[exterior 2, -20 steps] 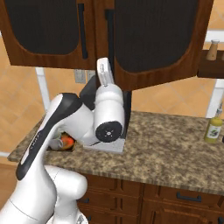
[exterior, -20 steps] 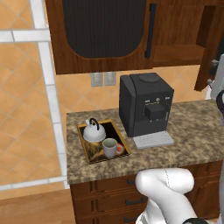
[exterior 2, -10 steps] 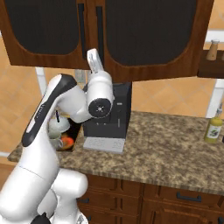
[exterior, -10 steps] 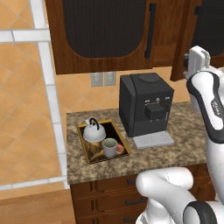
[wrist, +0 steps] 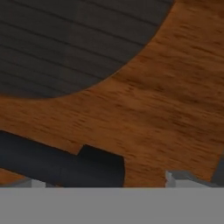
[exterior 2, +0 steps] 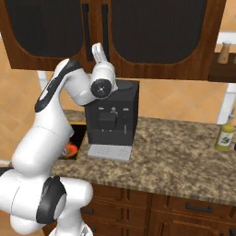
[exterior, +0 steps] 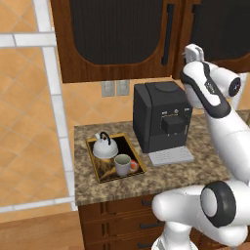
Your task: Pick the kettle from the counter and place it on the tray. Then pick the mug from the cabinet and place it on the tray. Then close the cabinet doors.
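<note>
We judge the carrying steps done: the small squat silvery-white kettle with its black arched handle [exterior: 105, 146] and the small grey-green cylindrical mug [exterior: 122, 164] both sit inside the flat golden-rimmed rectangular tray [exterior: 93, 166], which lies on the speckled brown-grey granite counter [exterior: 205, 156] to the left of the black boxy coffee machine [exterior: 158, 117]. The kettle is at the tray's back, the mug just in front of it and close beside.

What we deal with now are the reddish-brown wooden cabinet doors with dark rounded inset panels [exterior 2: 156, 41]. In both base views they appear to lie flush or very nearly so; whether a small gap is left we cannot tell.

Our two-finger gripper [exterior 2: 97, 49] is raised at the lower edge of the doors, near the black vertical bar handles [exterior 2: 105, 27]. It is spread wide and has hold of nothing. In the hand view the wood grain [wrist: 166, 87] and the end of a black bar handle [wrist: 57, 164] lie very close ahead.

We expect such a door to be stiff and rigid, swinging lightly on its hinges and not fragile. The smooth panel gives nothing to pinch, so we would not grasp it; a flat push on the wooden frame near the handle side, far from the hinge, should turn it most easily. The bar handle is slim and hard, and it is the one place to take hold if a pull were needed.
</note>
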You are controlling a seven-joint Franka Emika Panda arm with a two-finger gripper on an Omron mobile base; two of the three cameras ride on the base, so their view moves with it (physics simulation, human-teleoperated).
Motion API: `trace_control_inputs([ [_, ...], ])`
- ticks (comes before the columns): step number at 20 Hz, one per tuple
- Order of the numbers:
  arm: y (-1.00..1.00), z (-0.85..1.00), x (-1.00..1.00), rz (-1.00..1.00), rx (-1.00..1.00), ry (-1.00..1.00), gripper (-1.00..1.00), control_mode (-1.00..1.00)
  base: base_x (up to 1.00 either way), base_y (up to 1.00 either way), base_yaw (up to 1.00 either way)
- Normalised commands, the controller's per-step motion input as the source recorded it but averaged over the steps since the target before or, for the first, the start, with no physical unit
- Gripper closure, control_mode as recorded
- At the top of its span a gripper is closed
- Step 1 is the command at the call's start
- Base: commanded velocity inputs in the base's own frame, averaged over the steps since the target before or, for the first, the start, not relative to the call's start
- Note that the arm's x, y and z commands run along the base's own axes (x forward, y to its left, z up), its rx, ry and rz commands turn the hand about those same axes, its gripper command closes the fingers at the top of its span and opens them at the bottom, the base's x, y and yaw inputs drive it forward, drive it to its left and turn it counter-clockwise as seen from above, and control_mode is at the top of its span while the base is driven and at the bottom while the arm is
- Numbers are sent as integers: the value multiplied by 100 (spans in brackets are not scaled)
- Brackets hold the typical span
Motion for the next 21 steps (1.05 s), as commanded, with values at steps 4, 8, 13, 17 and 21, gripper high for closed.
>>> trace_control_inputs([
  [4,0,0,52,0,0,13,-100,-100,0,0,0],
  [8,0,-3,51,0,0,18,-100,-100,0,0,0],
  [13,-5,-8,61,0,0,24,-100,-100,0,0,0],
  [17,-6,-12,44,0,0,21,-100,-100,0,0,0],
  [21,-3,-25,40,0,0,23,-100,-100,0,0,0],
])
